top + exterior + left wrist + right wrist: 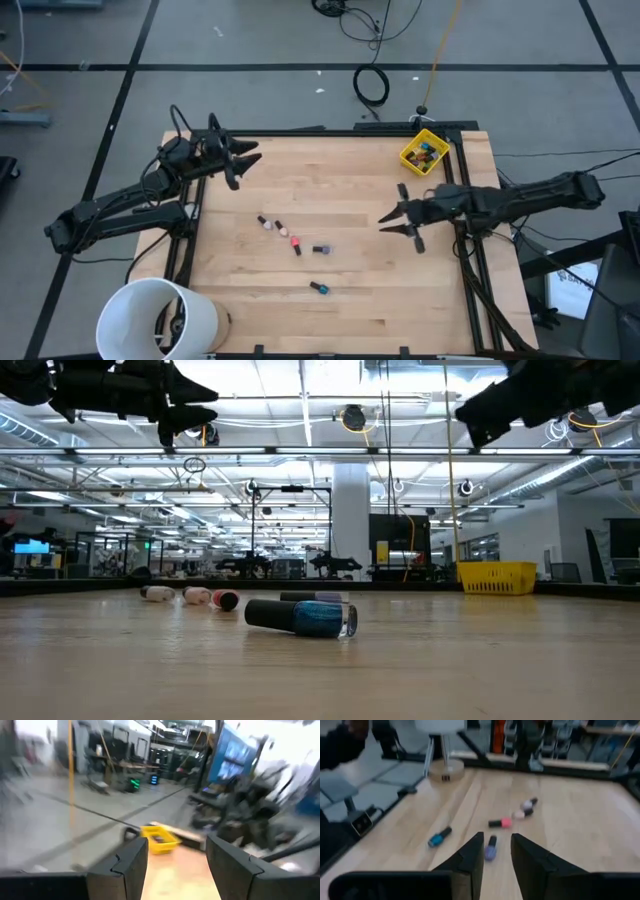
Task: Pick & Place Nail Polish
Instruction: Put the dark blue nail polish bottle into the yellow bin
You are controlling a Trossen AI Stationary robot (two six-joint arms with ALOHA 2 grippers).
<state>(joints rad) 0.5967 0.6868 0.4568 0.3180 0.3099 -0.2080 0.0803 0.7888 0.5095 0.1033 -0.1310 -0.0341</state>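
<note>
A: Right gripper (402, 221) hung over bare table, fingers narrowly parted, empty; left gripper (243, 159) open, idle.

B: Nail polish (294, 243) lay loose, well short of the yellow bin (424, 152). Bottles could roll if nudged.

Yellow bin (425, 153) at table (350, 300) corner; white bucket (155, 318).

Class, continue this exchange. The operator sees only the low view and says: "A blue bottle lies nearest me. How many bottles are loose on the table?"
Observer: Five. The blue bottle lies apart from the other four.
Operator: Is the bin empty?
Observer: No, the bin holds several bottles.
Operator: Is the right end effector holding one?
Observer: No. The right end effector is empty and points toward the loose bottles.
</note>
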